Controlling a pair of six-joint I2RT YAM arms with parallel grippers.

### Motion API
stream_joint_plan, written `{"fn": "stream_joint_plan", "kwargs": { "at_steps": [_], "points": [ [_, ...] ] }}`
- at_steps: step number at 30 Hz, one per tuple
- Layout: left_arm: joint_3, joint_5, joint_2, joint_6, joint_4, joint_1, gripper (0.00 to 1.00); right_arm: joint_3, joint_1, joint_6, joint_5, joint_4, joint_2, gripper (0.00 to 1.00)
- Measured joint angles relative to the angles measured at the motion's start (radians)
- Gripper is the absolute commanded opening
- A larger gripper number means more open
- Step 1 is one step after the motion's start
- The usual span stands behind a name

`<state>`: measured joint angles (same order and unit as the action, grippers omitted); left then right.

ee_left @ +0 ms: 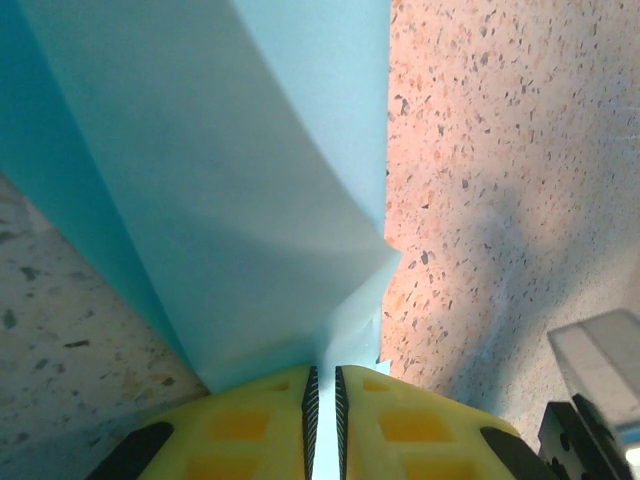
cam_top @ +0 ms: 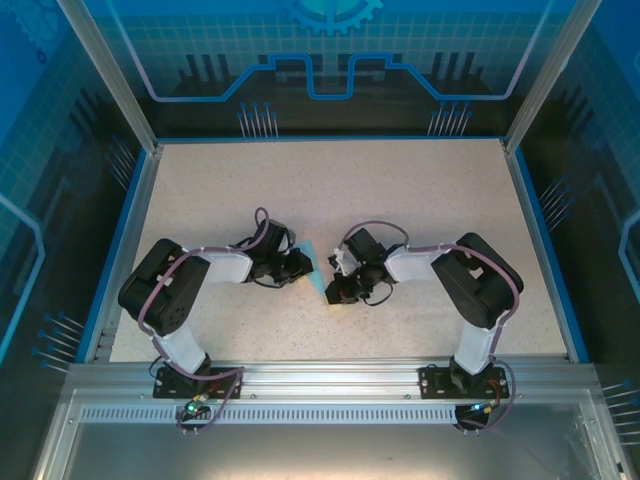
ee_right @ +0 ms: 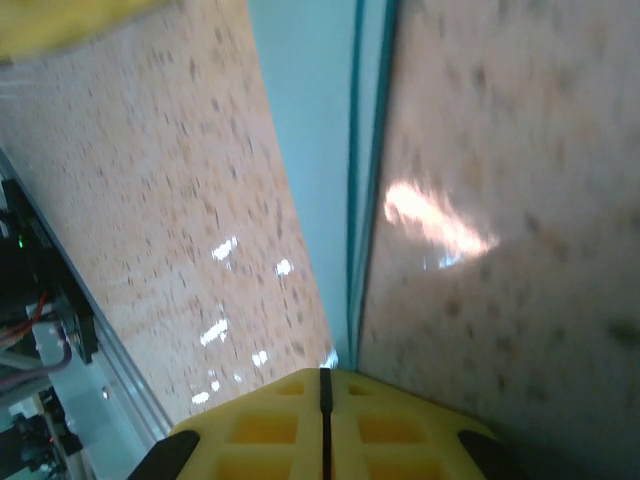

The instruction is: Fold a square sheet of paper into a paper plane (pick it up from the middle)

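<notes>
The light-blue paper (cam_top: 316, 272) is folded into a narrow pointed shape and sits between my two grippers at mid-table. My left gripper (cam_top: 304, 266) is slightly open at it. In the left wrist view the yellow jaws (ee_left: 323, 378) stand slightly apart over a creased end, and the paper (ee_left: 250, 200) fans out ahead of them over the table. My right gripper (cam_top: 336, 290) is shut on the paper's other end. In the right wrist view its jaws (ee_right: 323, 378) meet, and the paper (ee_right: 310, 150) runs away from them as a slim strip with a dark folded edge.
The speckled beige table (cam_top: 420, 200) has a blue border and transparent enclosure walls around it. An aluminium rail (cam_top: 330, 385) with both arm bases runs along the near edge. Part of the right arm (ee_left: 600, 385) shows at the lower right of the left wrist view.
</notes>
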<state>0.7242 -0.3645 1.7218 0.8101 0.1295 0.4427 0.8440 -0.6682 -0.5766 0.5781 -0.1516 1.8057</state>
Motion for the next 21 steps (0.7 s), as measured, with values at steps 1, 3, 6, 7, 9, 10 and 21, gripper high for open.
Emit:
{"fn": "stream_joint_plan", "kwargs": {
  "at_steps": [1,3,6,7,9,10,21],
  "points": [
    [0.000,0.000,0.000,0.000,0.000,0.000,0.18,-0.007,0.002,0.004,0.002,-0.017,-0.011,0.08],
    [0.000,0.000,0.000,0.000,0.000,0.000,0.18,-0.016,0.002,0.011,0.000,-0.050,-0.035,0.10],
    [0.000,0.000,0.000,0.000,0.000,0.000,0.18,-0.018,0.002,0.014,-0.012,-0.068,-0.085,0.11],
    [0.000,0.000,0.000,0.000,0.000,0.000,0.18,-0.015,0.002,0.016,-0.019,-0.066,-0.103,0.12],
    [0.000,0.000,0.000,0.000,0.001,0.000,0.18,0.005,0.002,0.016,-0.029,-0.064,-0.114,0.12],
    [0.000,0.000,0.000,0.000,0.001,0.000,0.18,0.025,0.002,0.016,-0.033,-0.058,-0.110,0.11],
    [0.006,0.000,0.000,0.000,-0.005,0.000,0.19,0.174,0.001,0.016,-0.059,0.006,0.054,0.10]
  ]
}}
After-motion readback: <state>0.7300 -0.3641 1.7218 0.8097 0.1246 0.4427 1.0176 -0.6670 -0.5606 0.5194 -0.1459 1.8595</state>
